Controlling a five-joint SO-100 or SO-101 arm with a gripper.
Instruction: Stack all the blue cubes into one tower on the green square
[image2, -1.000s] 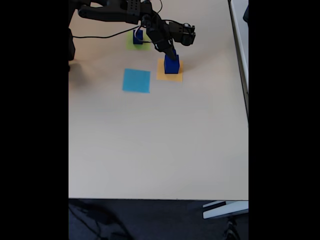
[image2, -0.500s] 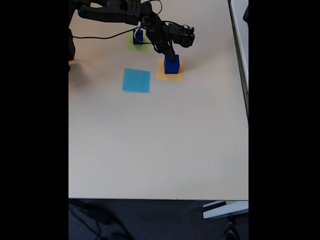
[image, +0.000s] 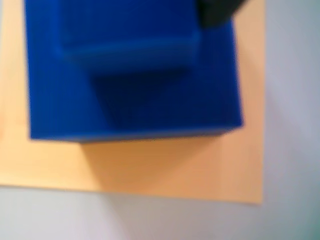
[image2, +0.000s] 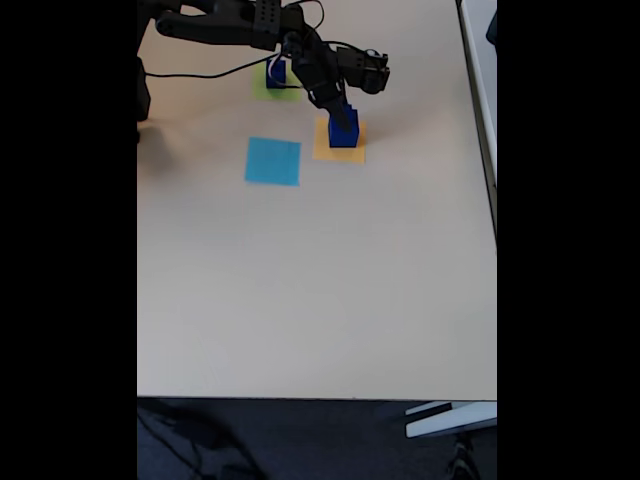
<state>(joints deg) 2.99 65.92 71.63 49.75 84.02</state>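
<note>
The gripper (image2: 340, 112) has stayed at about the same height over the orange square (image2: 339, 140) as half a second ago and a second ago, and its fingers reach the top of the blue stack (image2: 343, 130) standing there. In the wrist view a smaller cube (image: 127, 32) sits on a larger cube (image: 135, 95), with the orange square (image: 170, 165) spreading out below them and a dark fingertip (image: 217, 11) just beside the small cube's upper right corner. Whether the fingers have closed on that cube I cannot tell. Another blue cube (image2: 275, 72) rests on the green square (image2: 276, 82), up and left of the fingers, partly behind the arm.
</note>
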